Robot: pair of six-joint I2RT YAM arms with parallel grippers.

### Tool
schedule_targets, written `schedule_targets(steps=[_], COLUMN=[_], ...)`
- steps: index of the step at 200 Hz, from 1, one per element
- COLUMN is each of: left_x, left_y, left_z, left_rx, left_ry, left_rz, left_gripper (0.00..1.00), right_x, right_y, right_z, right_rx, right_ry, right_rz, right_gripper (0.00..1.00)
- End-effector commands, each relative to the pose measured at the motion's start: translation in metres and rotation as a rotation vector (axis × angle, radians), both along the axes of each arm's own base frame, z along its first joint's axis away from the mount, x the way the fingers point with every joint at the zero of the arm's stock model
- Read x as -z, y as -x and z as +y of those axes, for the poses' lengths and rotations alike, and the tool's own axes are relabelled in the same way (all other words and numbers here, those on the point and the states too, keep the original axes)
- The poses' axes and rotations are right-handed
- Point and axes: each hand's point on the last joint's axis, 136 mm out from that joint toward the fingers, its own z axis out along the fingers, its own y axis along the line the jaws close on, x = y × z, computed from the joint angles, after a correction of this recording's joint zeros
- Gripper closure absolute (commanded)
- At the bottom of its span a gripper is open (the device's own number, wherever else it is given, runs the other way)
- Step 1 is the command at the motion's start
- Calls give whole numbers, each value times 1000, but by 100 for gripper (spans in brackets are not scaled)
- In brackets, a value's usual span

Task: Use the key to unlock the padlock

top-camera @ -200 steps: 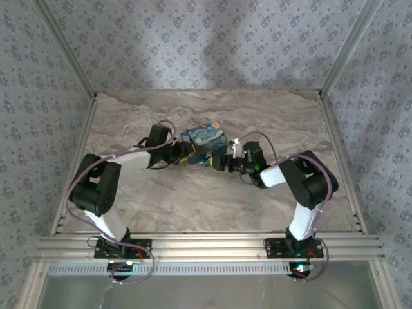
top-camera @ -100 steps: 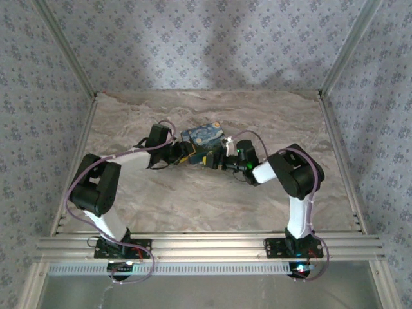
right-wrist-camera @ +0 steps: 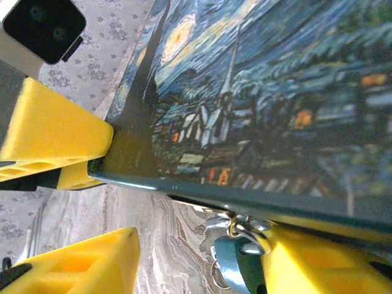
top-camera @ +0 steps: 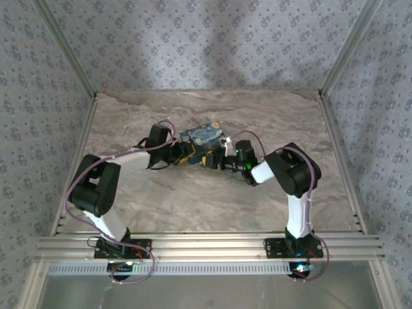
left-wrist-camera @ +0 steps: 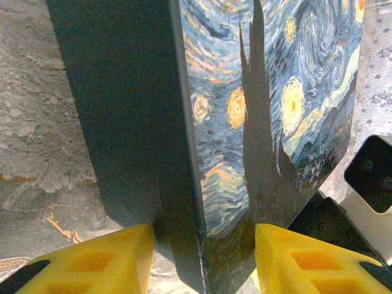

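Padlock [left-wrist-camera: 257, 122] clamped in your left pincer [left-wrist-camera: 202, 257]; your right pincer [right-wrist-camera: 199, 263] stands wide around the key [right-wrist-camera: 231, 267] at the lock's edge. Turning it likely remains.

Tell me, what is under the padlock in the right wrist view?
Below the padlock I see small silvery rings, the blue-green head of the key, and the marble table. The blade is covered.

Dark-blue padlock [left-wrist-camera: 275, 110] with swirly blue-and-yellow starry print, blue-green key [right-wrist-camera: 229, 263], yellow pads [left-wrist-camera: 92, 260], beige marbled table [top-camera: 193, 199]
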Motion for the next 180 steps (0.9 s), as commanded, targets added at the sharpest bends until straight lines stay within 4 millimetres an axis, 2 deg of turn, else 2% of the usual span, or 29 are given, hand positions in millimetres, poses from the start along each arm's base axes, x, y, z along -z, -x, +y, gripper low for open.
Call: schedule_targets(steps=[1,48,100,157,180], left_x=[16,17,17,17,18], left_y=[17,17,17,19,20], left_z=[9,9,9,11,12], left_rx=[-12,-15,-17,-22,-25], left_ry=[-51,-53,-53,-56,-60], left_rz=[72,72,73,72,72], left_gripper=[54,54,54,54,54], right_x=[0,7,15,16,13], right_y=[1,3,2,0,-1], right_z=[4,-1,-5,-10,-14], right_rx=[-16,-2,18,54,81], right_ry=[-8,8,28,21,7], right_rz=[-7,14,36,59,65], right_gripper=[50,61,82,96,99])
